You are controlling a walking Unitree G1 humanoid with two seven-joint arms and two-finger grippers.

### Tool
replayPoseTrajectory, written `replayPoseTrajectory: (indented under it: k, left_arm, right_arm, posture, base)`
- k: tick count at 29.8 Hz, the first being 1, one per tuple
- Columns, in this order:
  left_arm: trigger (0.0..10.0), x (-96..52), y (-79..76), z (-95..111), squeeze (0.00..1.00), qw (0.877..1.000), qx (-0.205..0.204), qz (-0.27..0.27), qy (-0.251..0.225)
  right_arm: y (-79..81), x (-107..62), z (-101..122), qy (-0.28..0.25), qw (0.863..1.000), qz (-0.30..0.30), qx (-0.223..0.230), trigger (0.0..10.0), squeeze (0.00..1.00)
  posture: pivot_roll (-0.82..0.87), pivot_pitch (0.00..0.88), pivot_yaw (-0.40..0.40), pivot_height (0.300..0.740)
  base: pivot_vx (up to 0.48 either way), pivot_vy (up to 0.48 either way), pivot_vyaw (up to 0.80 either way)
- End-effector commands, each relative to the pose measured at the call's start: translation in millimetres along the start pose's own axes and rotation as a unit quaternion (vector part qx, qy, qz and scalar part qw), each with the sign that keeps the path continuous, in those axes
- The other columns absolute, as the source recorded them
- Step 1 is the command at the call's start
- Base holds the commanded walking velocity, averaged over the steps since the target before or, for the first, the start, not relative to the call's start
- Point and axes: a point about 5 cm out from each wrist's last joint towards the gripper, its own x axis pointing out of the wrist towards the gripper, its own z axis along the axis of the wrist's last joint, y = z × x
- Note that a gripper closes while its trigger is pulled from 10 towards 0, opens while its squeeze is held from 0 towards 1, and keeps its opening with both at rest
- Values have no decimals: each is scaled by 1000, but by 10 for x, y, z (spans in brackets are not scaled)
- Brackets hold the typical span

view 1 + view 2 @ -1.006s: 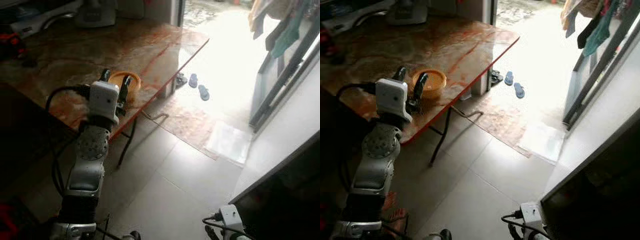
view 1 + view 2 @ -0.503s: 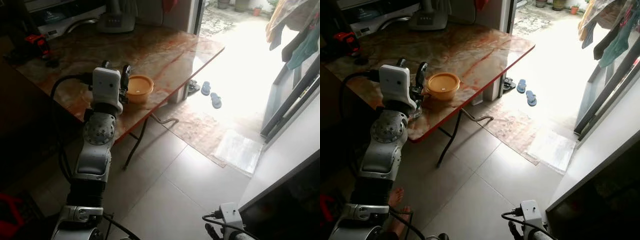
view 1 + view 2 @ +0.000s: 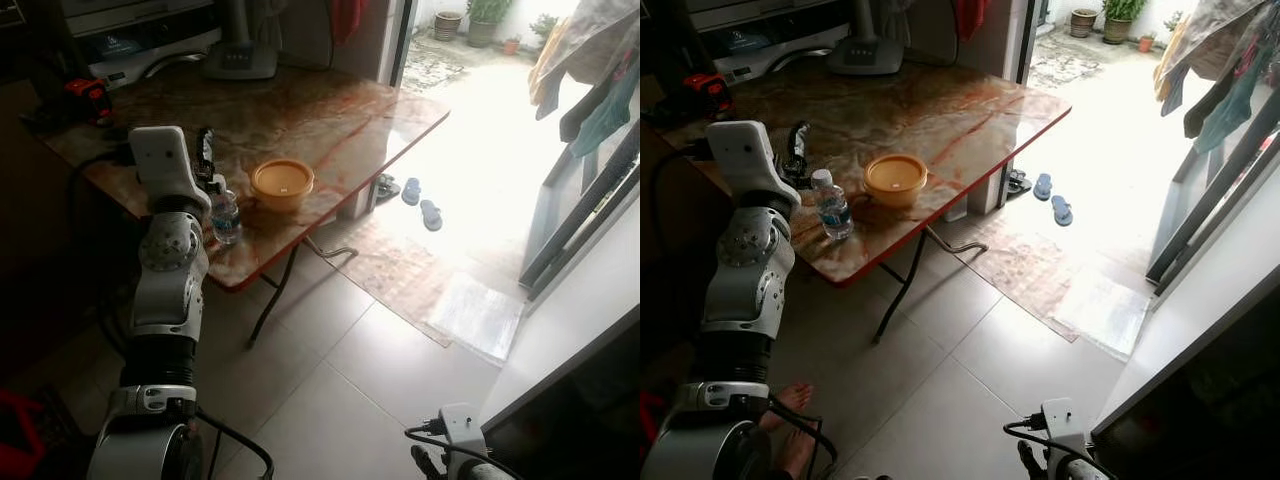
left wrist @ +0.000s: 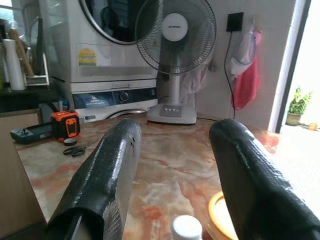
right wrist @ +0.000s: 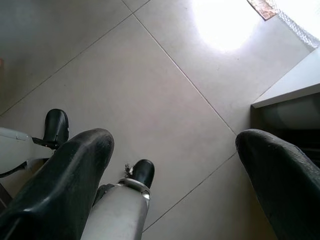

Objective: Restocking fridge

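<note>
The left tool (image 4: pixel 175 200) hovers over the marbled bench (image 3: pixel 940 110), its two black fingers (image 4: pixel 105 185) spread wide with nothing between them; much of it is hidden behind its own wrist camera housing in the head views; one water bottle (image 3: pixel 831 206) stands upright on the bench just beside that tool, and in the left wrist view just its white cap (image 4: pixel 186 227) shows, cut off at the edge; its label is too small to read; one orange lidded bowl (image 3: pixel 895 179) sits near the bottle; one standing fan (image 4: pixel 175 45) carries lettering too blurred to read; two slippers (image 3: pixel 1052 199) lie on the floor by the doorway; the right tool (image 5: pixel 175 165) hangs low over the floor tiles, fingers wide apart.
</note>
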Motion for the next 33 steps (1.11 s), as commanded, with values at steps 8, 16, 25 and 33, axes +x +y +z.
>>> replayPoseTrajectory:
  k: [8, 16, 25, 33]
  left_arm:
    - [10000, 19, -88, -2, 1000, 1000, 4, -8, 7]
    - [10000, 31, -121, 8, 0, 1000, 1, -20, 0]
    - [10000, 25, -163, -7, 0, 1000, 1, -30, 6]
    - [10000, 32, -154, 15, 0, 1000, 2, -28, 3]
  right_arm:
    - [-18, 0, 4, 6, 1000, -4, 5, 10000, 0]
    - [-17, 2, 8, 8, 1000, -3, 7, 10000, 0]
    - [-11, 4, 8, 7, 1000, -3, 10, 10000, 0]
    - [-20, 2, 17, 8, 1000, 1, 0, 10000, 0]
  posture:
    - [-66, 26, -30, 740]
    - [-68, 34, -31, 740]
    - [-72, 33, -29, 740]
    - [-77, 32, -31, 740]
  base:
    - [0, 0, 0]
    - [0, 0, 0]
    - [0, 0, 0]
    - [165, 0, 0]
